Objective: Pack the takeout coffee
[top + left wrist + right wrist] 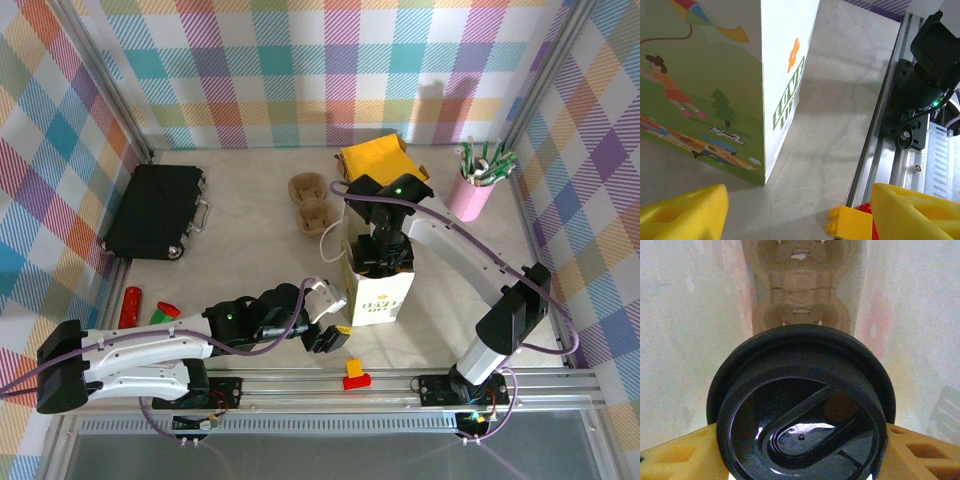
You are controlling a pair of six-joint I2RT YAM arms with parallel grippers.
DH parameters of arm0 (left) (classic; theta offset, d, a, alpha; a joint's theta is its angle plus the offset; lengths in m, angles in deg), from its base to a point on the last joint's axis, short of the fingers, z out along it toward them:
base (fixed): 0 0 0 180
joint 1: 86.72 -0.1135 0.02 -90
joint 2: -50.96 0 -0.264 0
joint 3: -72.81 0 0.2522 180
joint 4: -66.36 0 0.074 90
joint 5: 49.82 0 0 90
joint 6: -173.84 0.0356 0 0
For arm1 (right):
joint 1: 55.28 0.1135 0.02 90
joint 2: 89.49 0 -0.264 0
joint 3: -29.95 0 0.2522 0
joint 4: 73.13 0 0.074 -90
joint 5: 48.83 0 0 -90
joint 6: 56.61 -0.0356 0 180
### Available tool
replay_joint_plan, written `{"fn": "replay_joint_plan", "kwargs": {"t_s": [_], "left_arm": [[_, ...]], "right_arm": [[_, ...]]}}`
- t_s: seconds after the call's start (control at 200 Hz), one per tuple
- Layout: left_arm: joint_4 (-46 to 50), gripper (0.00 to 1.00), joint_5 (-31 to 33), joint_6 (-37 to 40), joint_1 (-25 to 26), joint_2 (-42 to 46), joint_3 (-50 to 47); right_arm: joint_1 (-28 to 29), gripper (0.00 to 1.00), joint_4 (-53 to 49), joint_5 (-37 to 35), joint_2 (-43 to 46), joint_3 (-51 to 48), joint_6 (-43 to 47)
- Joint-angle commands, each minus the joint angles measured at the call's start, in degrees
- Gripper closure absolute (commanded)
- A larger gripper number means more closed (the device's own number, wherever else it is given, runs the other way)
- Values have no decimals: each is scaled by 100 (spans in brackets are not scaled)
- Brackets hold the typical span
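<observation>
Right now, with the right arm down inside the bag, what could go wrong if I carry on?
1. The right gripper appears to grip the black-lidded takeout coffee above the cardboard carrier. The carrier's well looks offset from the cup, so a release here could tip it.
2. The left gripper hangs open beside the white bag, not touching it, so pulling the right arm out may drag or topple the bag.

Plaid walls (300, 70) in pastel checks stood round me on three sides, framed by metal posts (107, 85). My table (250, 215) was a pale beige top, faintly mottled and evenly lit, with soft shadows. A grooved metal rail (290, 382) ran along its near edge, with a grey surface (350, 440) below.
</observation>
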Motion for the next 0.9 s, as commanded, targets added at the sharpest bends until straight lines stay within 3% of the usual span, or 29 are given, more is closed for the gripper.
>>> {"fn": "replay_joint_plan", "kwargs": {"t_s": [0.0,0.895], "left_arm": [[-256,25,32,18,33,-38,68],[-295,26,-64,48,33,-170,104]], "right_arm": [[-14,50,-2,-12,-53,-54,17],[-32,50,42,-118,-134,251,-27]]}}
